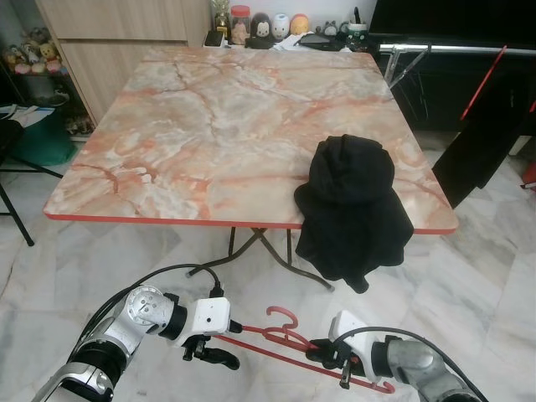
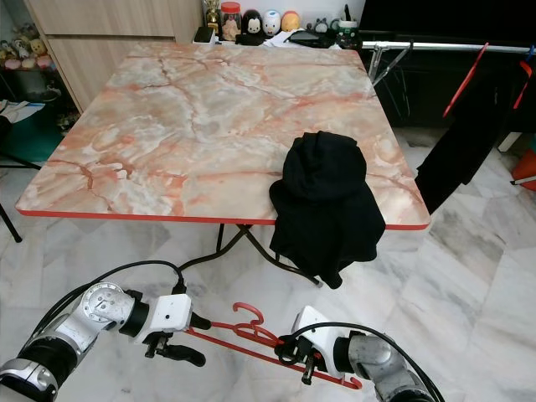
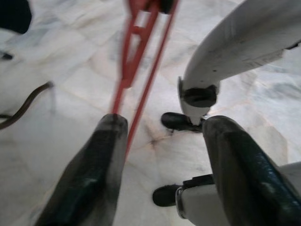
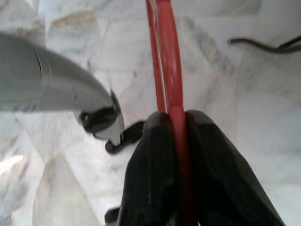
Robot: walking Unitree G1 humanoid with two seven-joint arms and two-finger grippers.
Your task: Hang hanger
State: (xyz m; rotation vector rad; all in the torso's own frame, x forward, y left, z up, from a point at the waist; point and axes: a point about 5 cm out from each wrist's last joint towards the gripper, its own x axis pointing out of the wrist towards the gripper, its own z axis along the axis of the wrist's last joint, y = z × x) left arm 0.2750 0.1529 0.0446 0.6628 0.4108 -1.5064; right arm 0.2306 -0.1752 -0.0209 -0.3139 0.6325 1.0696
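two grippers meet low in front of us, over the pale marble floor (image 1: 469, 276), with the red hanger (image 1: 289, 343) slung between them. our right gripper (image 4: 176, 141) has its black fingers pressed together on one thin red bar of the hanger, near the middle of the frame. our left gripper (image 1: 209, 353) sits at the hanger's far end with its fingers spread; in the left wrist view the red bars run past one black finger (image 3: 94, 174) and nothing is pinched.

we judge the hanger light and stiff, a thin frame of smooth plastic or coated wire, likely slippery under the pads and apt to swing from a single pinch. the best hold is probably on the straight lower bar or just under the hook (image 1: 283, 317), leaving the hook free for the rail.

ahead stands a folding table (image 1: 167, 159) with a glossy pink-veined marble-pattern top and red edge. a soft black hoodie (image 1: 352, 209) slumps over its near right corner. beyond, a shiny metal clothes rail (image 1: 452, 50) carries another red hanger (image 1: 484, 82).
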